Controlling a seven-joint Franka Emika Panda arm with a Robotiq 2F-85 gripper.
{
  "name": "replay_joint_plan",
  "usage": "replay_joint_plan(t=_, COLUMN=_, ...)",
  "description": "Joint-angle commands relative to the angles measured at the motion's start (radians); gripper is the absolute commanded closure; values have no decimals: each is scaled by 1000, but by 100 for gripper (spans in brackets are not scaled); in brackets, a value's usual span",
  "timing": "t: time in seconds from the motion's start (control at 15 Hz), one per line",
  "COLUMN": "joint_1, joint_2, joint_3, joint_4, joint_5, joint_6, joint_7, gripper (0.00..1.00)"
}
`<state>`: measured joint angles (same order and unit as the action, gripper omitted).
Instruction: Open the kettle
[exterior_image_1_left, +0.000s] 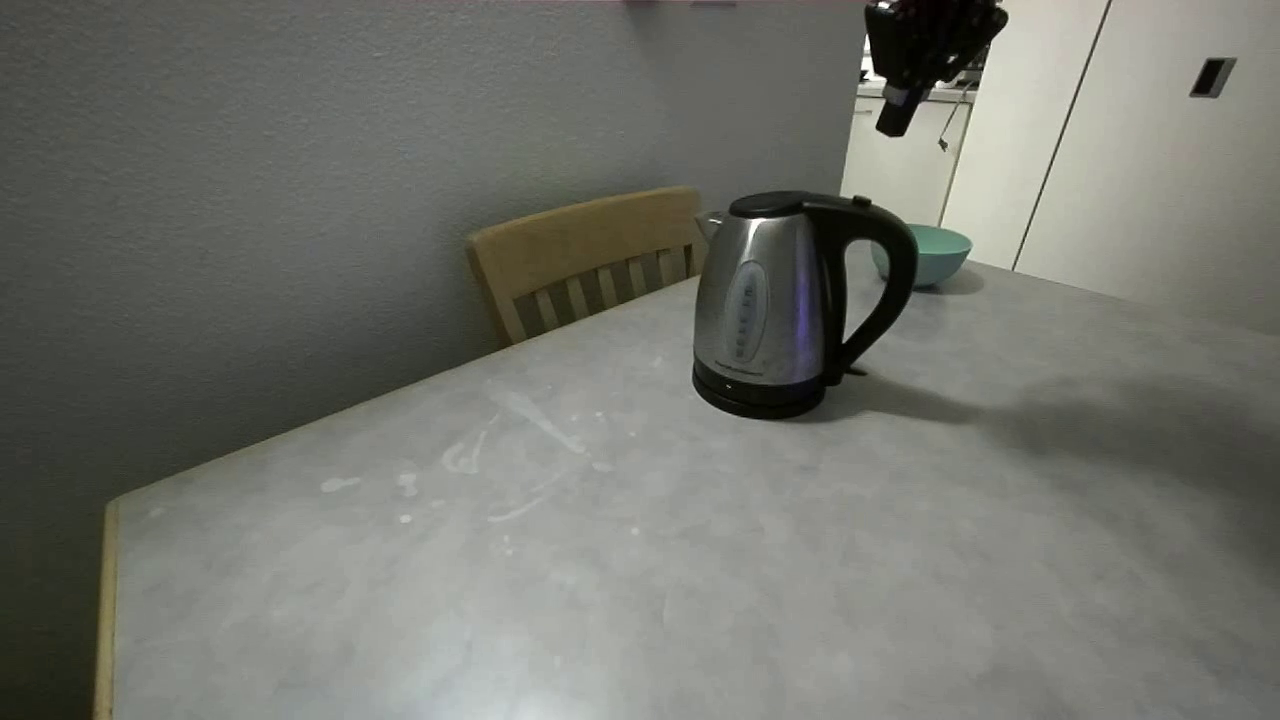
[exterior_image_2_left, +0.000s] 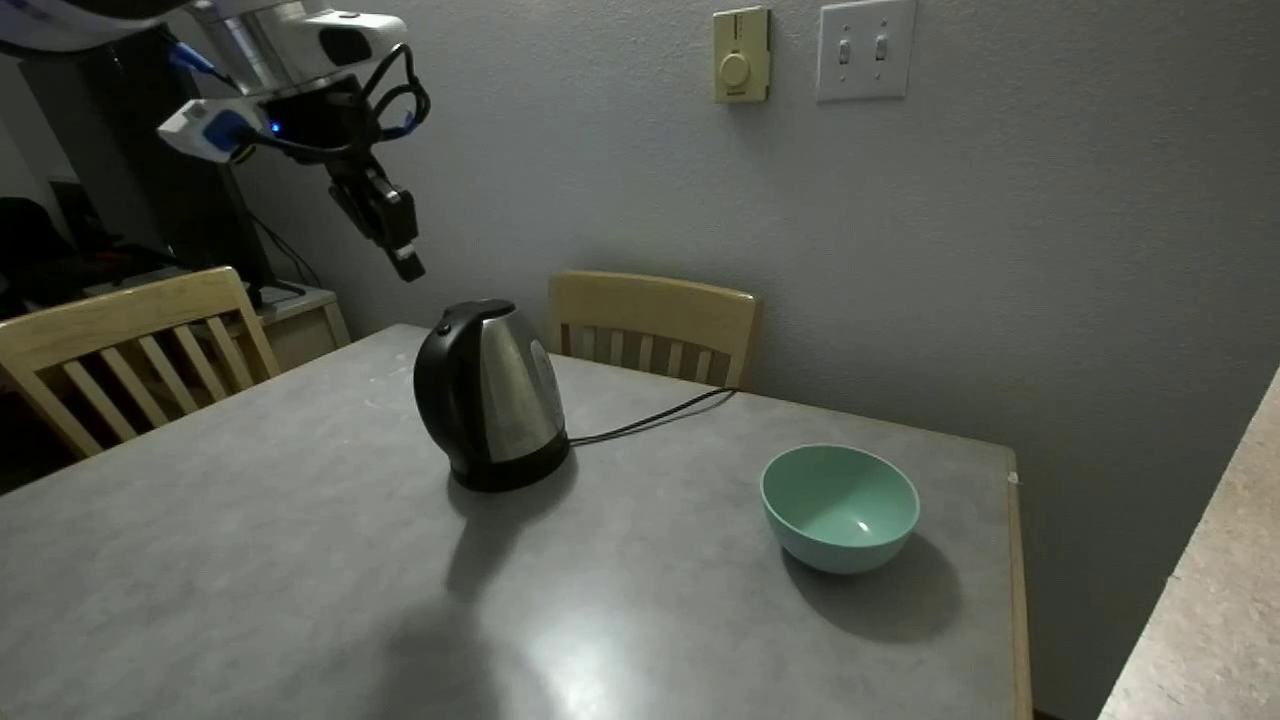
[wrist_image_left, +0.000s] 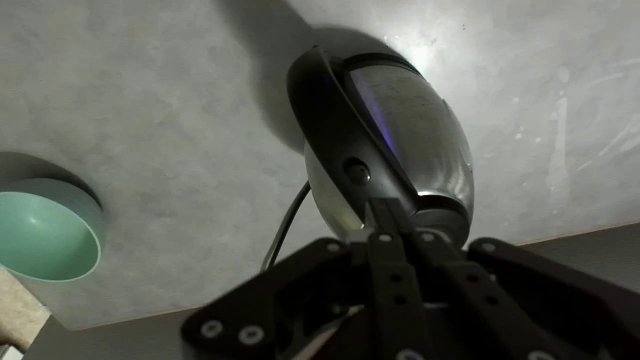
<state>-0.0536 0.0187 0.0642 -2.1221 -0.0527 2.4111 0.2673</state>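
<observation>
At far left in an exterior view, a slatted wooden chair (exterior_image_2_left: 130, 318) by the edge of a grey worktop (exterior_image_2_left: 250, 560). Next, angled in from above, a white robot arm (exterior_image_2_left: 290, 45) with looped dark cables (exterior_image_2_left: 310, 153), and at the lower end a black hand (exterior_image_2_left: 407, 262). Hangs tilted above the worktop, closed up with fingertips (wrist_image_left: 386, 220) pressed together, gripping nothing. Hovers near the kettle (exterior_image_2_left: 515, 390) but apart from it in both exterior views; in the wrist view, covers part of the kettle's top. Just right of the hand and lower down, the kettle, in brushed steel over a round black base (exterior_image_2_left: 512, 470). Stands upright on the worktop, with the black lid (exterior_image_1_left: 768, 204) lying flat across the top, the looped black handle (exterior_image_2_left: 435, 385) on one side, a small spout (exterior_image_1_left: 710, 225) opposite and an oval level window (exterior_image_1_left: 747, 312) set into the steel. From the kettle's base, a thin black cord (exterior_image_2_left: 650, 421) running over the worktop to the far edge. Behind and farther right, between worktop and grey wall (exterior_image_2_left: 1050, 250), another wooden chair (exterior_image_2_left: 655, 300). Higher up, a yellowish dial control (exterior_image_2_left: 741, 60), then a white plate (exterior_image_2_left: 865, 65) with two toggle switches. Near a corner of the worktop, a sea-green bowl (exterior_image_2_left: 835, 500), upright and well apart from the kettle. At far right, a strip of pale speckled surface (exterior_image_2_left: 1215, 600).
</observation>
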Motion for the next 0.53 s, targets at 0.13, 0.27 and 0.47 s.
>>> replay_joint_plan(t=0.13, joint_1=25, joint_2=5, joint_3=-25, joint_4=12, joint_5=10, joint_6=-2, joint_7=-26, gripper=100)
replay_joint_plan(t=0.27, joint_1=26, joint_2=5, joint_3=-25, joint_4=12, joint_5=10, joint_6=-2, joint_7=-26, gripper=100)
replay_joint_plan(t=0.47, joint_1=26, joint_2=-29, joint_3=-27, joint_4=-15, joint_5=1, joint_6=18, joint_7=-10, gripper=100)
